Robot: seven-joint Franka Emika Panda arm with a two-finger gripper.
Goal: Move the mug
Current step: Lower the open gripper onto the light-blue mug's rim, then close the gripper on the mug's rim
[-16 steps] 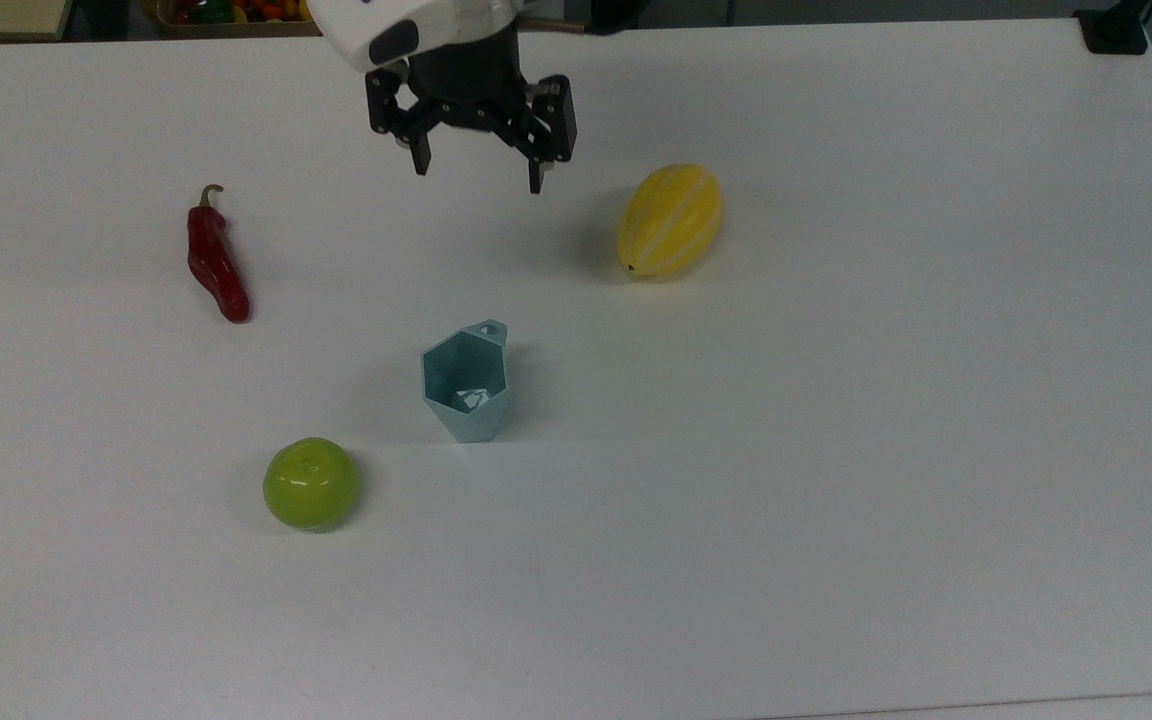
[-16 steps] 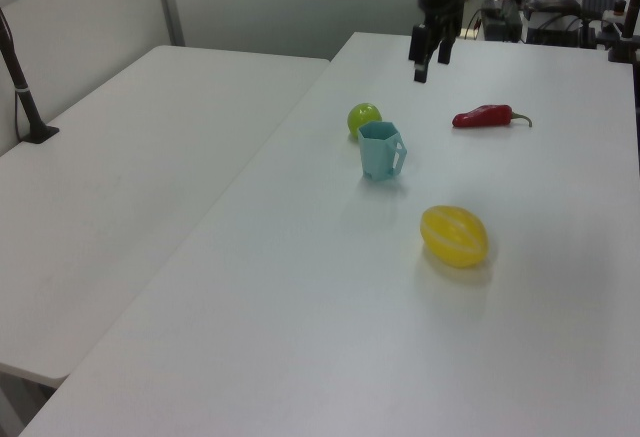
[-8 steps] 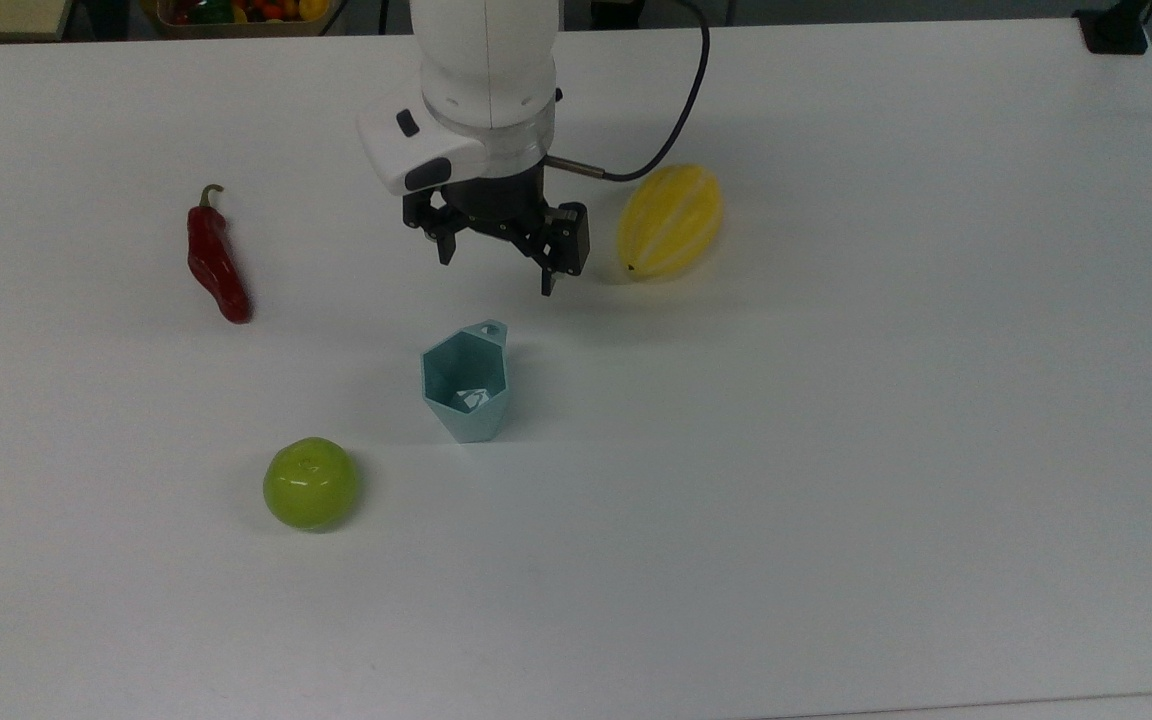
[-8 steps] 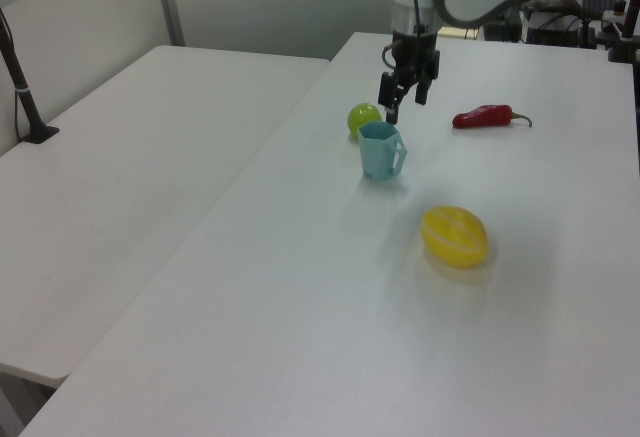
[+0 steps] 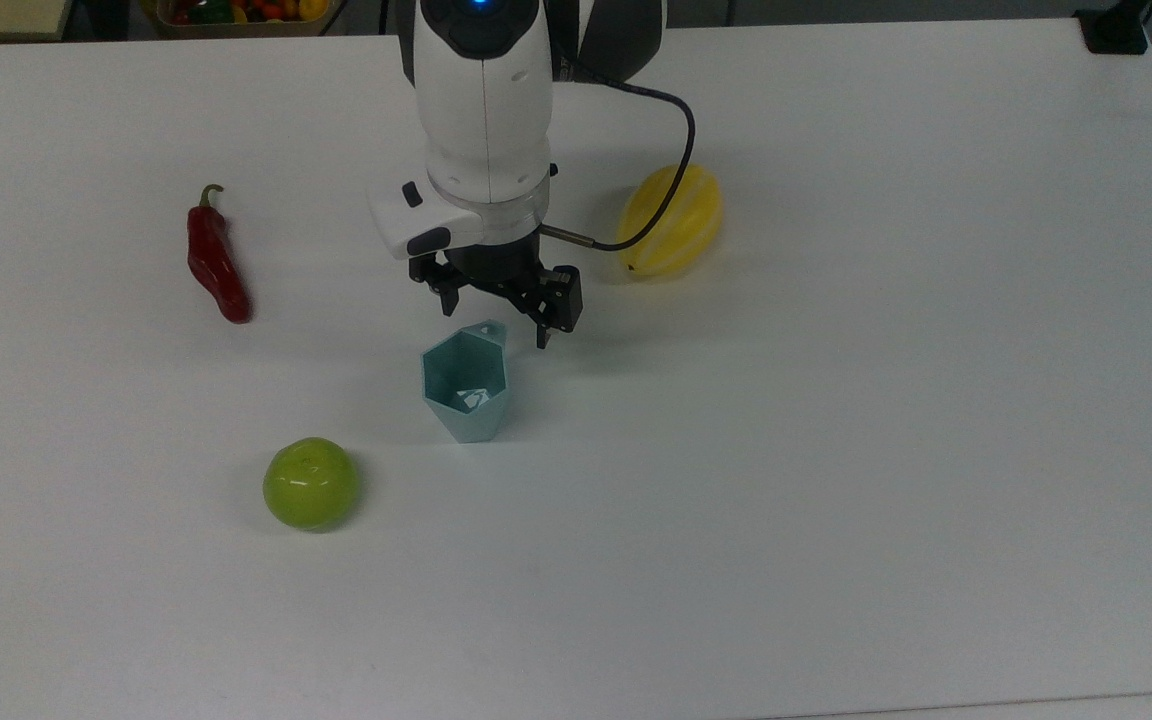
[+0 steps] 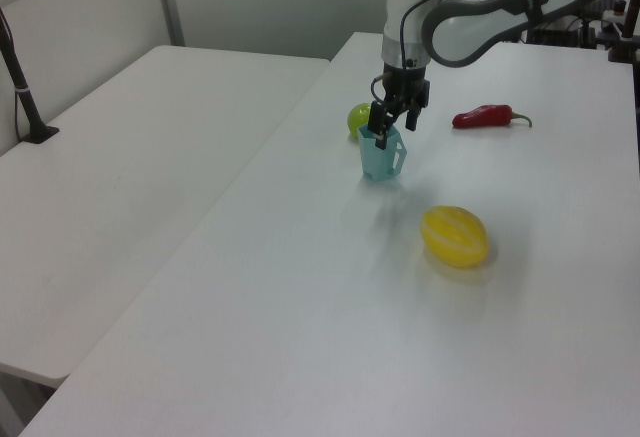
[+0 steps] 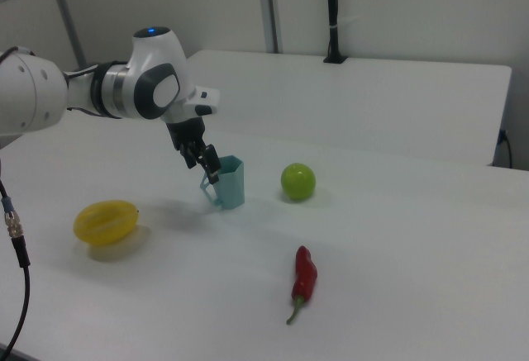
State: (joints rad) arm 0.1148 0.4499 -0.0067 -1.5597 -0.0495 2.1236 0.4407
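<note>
Mug (image 5: 465, 385) stands upright near the middle of the white tabletop (image 5: 836, 450), its open mouth up. It is pale teal-blue, with a faceted rim of six sides and walls that narrow toward a smaller base; a small loop handle (image 5: 489, 328) sticks out from the rim on the side toward the arm (image 5: 484, 110). A pale glint shows on the inside bottom. The end effector (image 5: 496, 322) hangs just above the handle side of the mug, its two black fingers spread apart and gripping nothing; in the top view one fingertip sits above the rim's upper edge and the other just past the handle to the top view's right. In the left view the fingers (image 6: 381, 140) overlap the mug's (image 6: 381, 157) rim, and whether they touch it cannot be told. A green apple (image 5: 310, 483) lies near the mug, down and to the top view's left of it. A red chilli (image 5: 215, 258) lies well apart from the mug toward the top view's upper left. A yellow melon (image 5: 681, 222) lies up and to the top view's right of the mug, with the arm's black cable (image 5: 671, 150) crossing in front of it.
</note>
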